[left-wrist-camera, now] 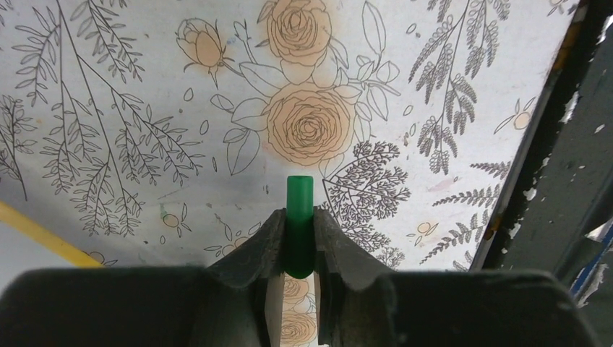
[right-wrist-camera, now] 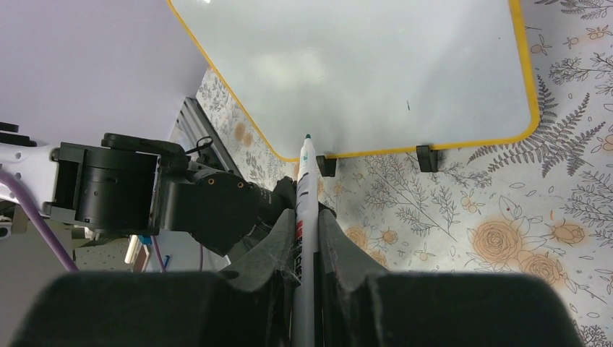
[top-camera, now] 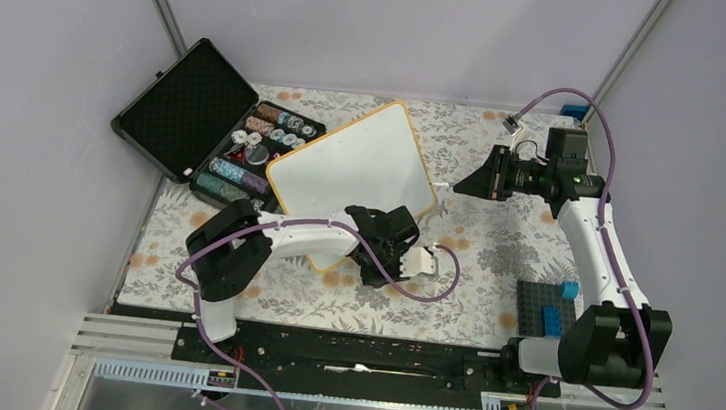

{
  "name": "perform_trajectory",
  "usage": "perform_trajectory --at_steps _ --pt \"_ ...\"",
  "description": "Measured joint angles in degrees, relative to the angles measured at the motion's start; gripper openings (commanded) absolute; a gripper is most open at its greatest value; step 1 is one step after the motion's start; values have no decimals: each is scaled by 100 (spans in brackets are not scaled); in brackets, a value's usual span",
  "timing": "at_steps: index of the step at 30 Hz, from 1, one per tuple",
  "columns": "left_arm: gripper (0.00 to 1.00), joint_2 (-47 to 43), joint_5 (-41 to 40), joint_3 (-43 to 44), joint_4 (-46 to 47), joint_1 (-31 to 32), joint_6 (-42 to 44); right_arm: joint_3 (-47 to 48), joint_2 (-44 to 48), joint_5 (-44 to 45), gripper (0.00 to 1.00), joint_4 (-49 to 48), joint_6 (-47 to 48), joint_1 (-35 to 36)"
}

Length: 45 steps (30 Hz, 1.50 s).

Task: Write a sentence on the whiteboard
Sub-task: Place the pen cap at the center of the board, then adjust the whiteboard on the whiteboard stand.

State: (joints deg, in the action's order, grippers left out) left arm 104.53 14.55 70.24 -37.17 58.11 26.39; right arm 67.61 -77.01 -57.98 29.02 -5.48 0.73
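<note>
The whiteboard (top-camera: 352, 169) stands tilted on the flowered cloth, white with an orange-yellow rim and two black clip feet (right-wrist-camera: 427, 157). Its face (right-wrist-camera: 361, 72) is blank and no sentence shows on it. My right gripper (top-camera: 461, 186) is shut on a white marker (right-wrist-camera: 306, 188), whose green tip points at the board's lower edge, close to it. My left gripper (top-camera: 373, 266) hovers over the cloth just in front of the board, shut on the green marker cap (left-wrist-camera: 299, 210). A strip of the board's rim (left-wrist-camera: 36, 235) shows at the lower left of the left wrist view.
An open black foam-lined case (top-camera: 187, 108) with poker chips (top-camera: 254, 149) lies left of the board. A grey baseplate (top-camera: 540, 307) with blue bricks (top-camera: 568, 288) sits by the right arm's base. A black rail (top-camera: 375, 352) runs along the near table edge.
</note>
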Motion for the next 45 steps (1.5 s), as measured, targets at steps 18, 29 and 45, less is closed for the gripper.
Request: perform_trajectory --at_steps 18,29,45 --pt "53 55 -164 -44 -111 35 59 0 -177 -17 0 70 146 13" --pt "72 -490 442 525 -699 -48 -203 116 -212 -20 0 350 363 76" --pt "82 -2929 2315 686 -595 -3919 -1458 393 -304 -114 0 680 962 435"
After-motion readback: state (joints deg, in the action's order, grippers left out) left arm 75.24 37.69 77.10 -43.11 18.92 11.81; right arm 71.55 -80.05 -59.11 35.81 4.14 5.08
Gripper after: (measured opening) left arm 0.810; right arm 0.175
